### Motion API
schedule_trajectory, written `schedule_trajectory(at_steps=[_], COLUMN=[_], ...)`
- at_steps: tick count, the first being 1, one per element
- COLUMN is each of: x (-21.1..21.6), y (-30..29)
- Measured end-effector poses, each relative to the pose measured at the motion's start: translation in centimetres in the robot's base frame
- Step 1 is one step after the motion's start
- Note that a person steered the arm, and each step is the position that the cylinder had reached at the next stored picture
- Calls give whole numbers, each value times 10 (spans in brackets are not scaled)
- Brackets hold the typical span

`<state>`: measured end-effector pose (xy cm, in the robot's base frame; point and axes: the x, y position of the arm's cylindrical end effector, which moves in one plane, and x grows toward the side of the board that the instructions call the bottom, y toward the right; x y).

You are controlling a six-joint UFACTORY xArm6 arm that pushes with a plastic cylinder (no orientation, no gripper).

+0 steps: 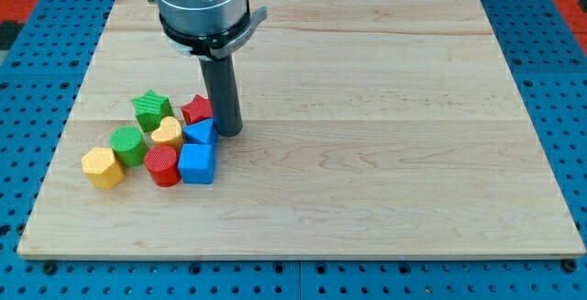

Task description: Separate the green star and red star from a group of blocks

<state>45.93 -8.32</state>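
With no jaws to open or close, my tip (228,133) rests at the red star's (196,109) three o'clock, the green star (151,109) at its nine; both look light, rigid and slippery on the table (385,153), best pushed at flat sides.

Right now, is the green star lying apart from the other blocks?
No, the green star sits in the group, close against the yellow heart, with the red star just right of it.

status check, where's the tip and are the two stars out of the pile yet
My tip at the group's right edge, beside the red star. Green star at the group's top left, not yet separated. Yellow heart sits between the stars.
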Motion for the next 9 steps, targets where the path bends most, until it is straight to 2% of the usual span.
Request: schedule_trajectory(at_steps=[1,2,3,4,5,6,7,9], x=[-12,-56,-112,-135,-92,-33,3,-75], y=[-3,-29,-25,-102,-167,-181,-147,11])
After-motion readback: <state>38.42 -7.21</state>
